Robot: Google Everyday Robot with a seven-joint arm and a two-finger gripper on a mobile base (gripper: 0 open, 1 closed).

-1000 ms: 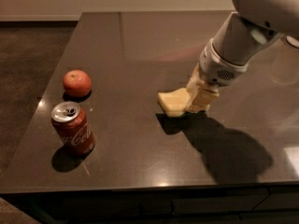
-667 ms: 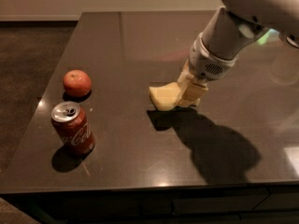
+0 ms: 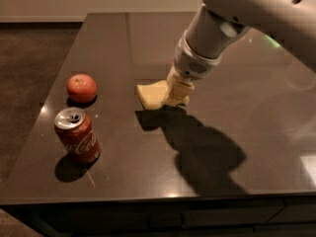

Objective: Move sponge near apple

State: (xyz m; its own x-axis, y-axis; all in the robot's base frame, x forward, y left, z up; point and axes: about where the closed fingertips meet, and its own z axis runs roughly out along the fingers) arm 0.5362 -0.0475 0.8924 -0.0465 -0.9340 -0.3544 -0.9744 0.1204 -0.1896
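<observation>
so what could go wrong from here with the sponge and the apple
1. The gripper holds the sponge by one edge, above the table; most of it sticks out free, so it may slip out.
2. The apple is round and sits near the table's left edge; a sponge brought too close might nudge it off.
3. The upright Coca-Cola can stands beside the apple; a low approach could tip it.

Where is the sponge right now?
In the camera view, the sponge is centre-frame, held by the gripper, well right of the apple.

Jaws on sponge [image 3: 150, 95], R of apple [image 3: 82, 88].
</observation>
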